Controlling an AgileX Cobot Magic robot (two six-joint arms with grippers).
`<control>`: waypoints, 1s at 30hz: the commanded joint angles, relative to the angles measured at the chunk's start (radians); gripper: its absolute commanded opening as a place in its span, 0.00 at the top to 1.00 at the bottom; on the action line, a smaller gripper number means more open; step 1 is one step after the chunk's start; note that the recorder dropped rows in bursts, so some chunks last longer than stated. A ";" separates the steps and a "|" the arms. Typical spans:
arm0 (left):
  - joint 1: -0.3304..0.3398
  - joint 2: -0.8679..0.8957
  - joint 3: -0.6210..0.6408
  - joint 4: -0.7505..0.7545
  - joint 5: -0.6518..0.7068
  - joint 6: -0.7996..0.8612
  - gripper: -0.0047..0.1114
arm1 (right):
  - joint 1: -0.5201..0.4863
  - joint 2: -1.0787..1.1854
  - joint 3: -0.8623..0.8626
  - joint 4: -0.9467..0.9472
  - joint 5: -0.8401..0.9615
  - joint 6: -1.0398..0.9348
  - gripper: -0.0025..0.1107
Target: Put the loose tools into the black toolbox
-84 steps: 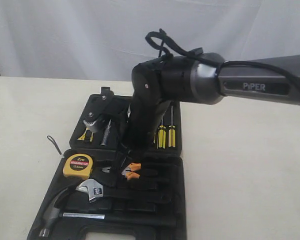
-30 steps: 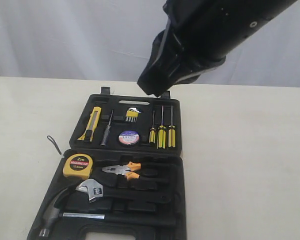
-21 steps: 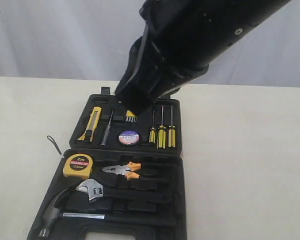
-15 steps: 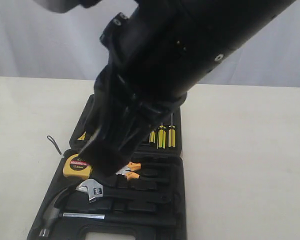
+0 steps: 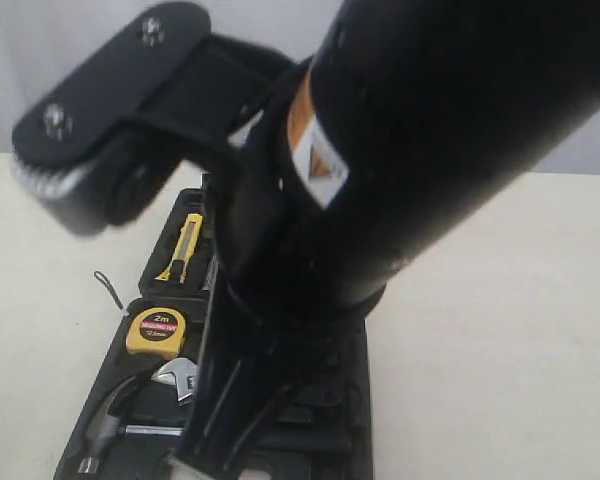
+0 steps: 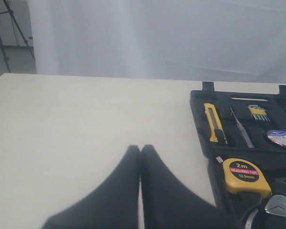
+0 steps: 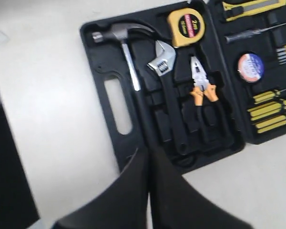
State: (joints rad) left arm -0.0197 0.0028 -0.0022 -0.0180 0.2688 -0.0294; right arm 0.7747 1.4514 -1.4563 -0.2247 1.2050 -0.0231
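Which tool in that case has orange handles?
The pliers, beside the silver wrench; the screwdrivers have yellow handles instead.

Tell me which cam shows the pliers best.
Right wrist view: the pliers lie whole and unblocked in their toolbox slot. In the exterior view the arm hides them; the left wrist view cuts off before them.
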 commanded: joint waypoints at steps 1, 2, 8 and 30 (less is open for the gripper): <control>-0.002 -0.003 0.002 -0.003 -0.001 0.000 0.96 | 0.086 -0.001 0.119 -0.273 -0.105 0.159 0.98; -0.002 -0.003 0.002 -0.003 -0.001 0.000 0.96 | 0.095 -0.001 0.145 -0.331 -0.135 0.224 0.98; -0.002 -0.003 0.002 -0.003 -0.001 0.000 0.96 | 0.150 0.084 0.288 -0.559 -0.259 0.421 0.98; -0.002 -0.003 0.002 -0.003 -0.001 0.000 0.96 | 0.382 0.378 0.367 -0.712 -0.263 0.736 0.49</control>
State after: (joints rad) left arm -0.0197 0.0028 -0.0022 -0.0180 0.2688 -0.0294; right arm 1.1503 1.8185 -1.0925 -0.9117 0.9612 0.7053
